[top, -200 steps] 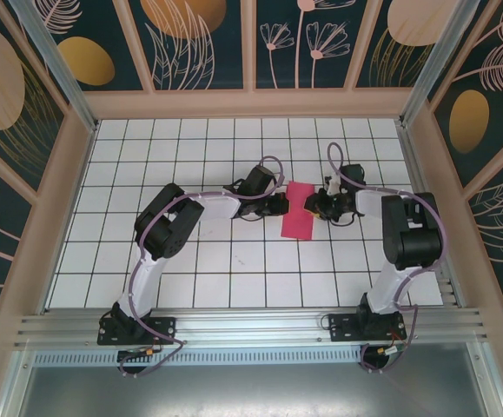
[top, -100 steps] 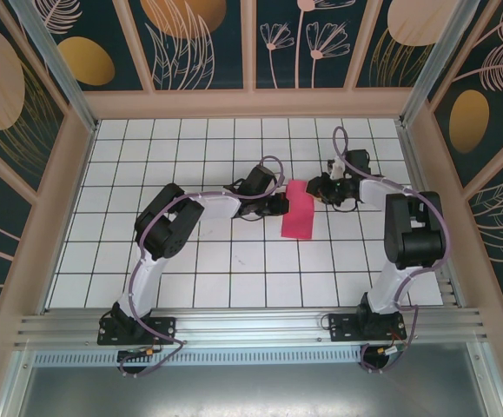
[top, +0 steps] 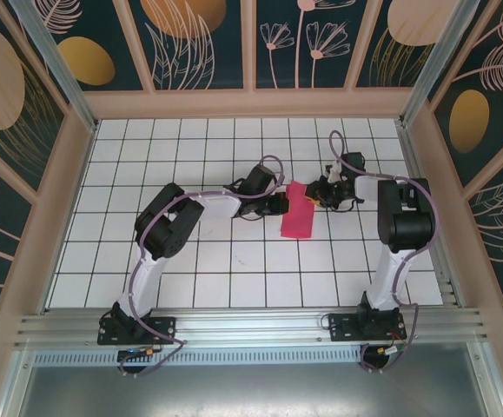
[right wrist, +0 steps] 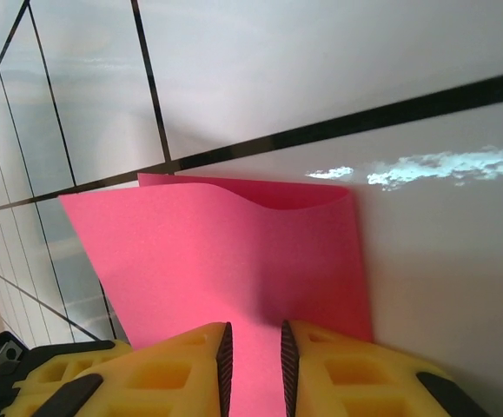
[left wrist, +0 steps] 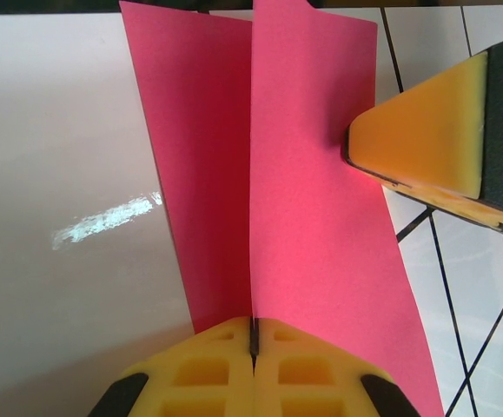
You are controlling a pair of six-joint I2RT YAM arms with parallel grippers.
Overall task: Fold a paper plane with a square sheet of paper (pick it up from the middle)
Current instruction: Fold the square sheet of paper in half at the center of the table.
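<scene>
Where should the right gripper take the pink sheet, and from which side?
Grip the pink sheet by its right-hand edge, coming in from the right, opposite the left gripper, which is shut on the open left edge. That edge appears lifted off the table and lies between the slightly parted fingers of the right gripper, so closing there looks sound.

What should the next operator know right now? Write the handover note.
Left hand: shut on the pink paper at the upper layer's free left edge.
Right hand: jaws a narrow gap apart at the paper's far right corner; no clear grip.
Paper: mid table, between the arms, folded in two.
Under way: centre fold, not yet fully creased.
Left: corner folds and wings; no plane shape yet.
</scene>
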